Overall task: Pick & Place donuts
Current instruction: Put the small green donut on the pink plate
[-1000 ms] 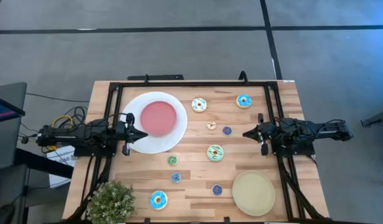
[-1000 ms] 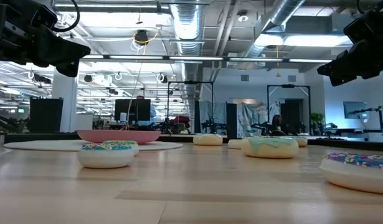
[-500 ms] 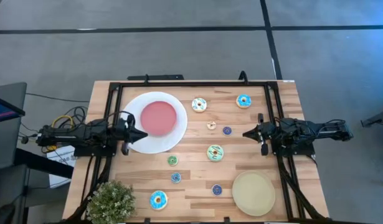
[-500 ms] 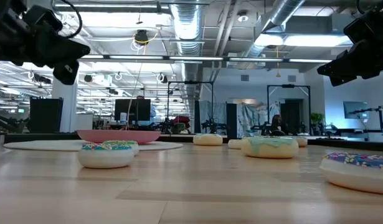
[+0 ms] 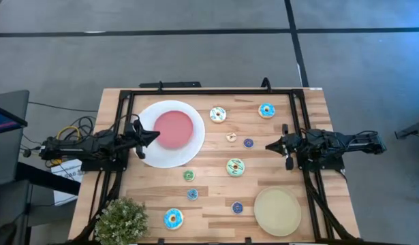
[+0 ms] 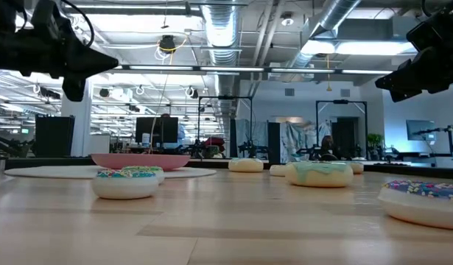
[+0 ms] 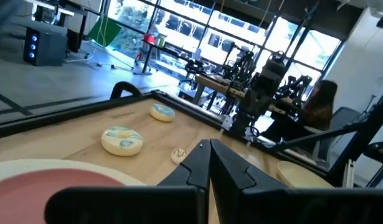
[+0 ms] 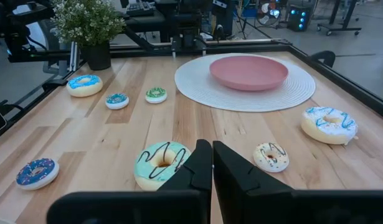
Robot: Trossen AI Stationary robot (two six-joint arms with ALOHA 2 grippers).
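Toy ring donuts lie flat on the wooden table: a cream one (image 5: 218, 114), a blue one (image 5: 266, 109), a light green one (image 5: 235, 167) and a second blue one (image 5: 173, 218). Among them lie tiny ones in cream (image 5: 231, 137), purple (image 5: 248, 143), green (image 5: 189, 175) and blue (image 5: 192, 194). My left gripper (image 5: 154, 135) hangs shut above the left rim of the white plate, holding nothing. My right gripper (image 5: 268, 145) hangs shut at the table's right side, above the wood, short of the light green donut (image 8: 161, 163).
A white plate with a pink centre (image 5: 169, 133) lies at the far left. A round tan plate (image 5: 277, 211) lies at the near right, and a potted plant (image 5: 120, 219) stands at the near left corner. A black frame (image 5: 195, 90) runs along the table's edges.
My left gripper has moved a little and turned at the wrist: it has rolled, and its tip has swung toward the table's far edge and slightly up. It has stayed shut. No donut has moved.
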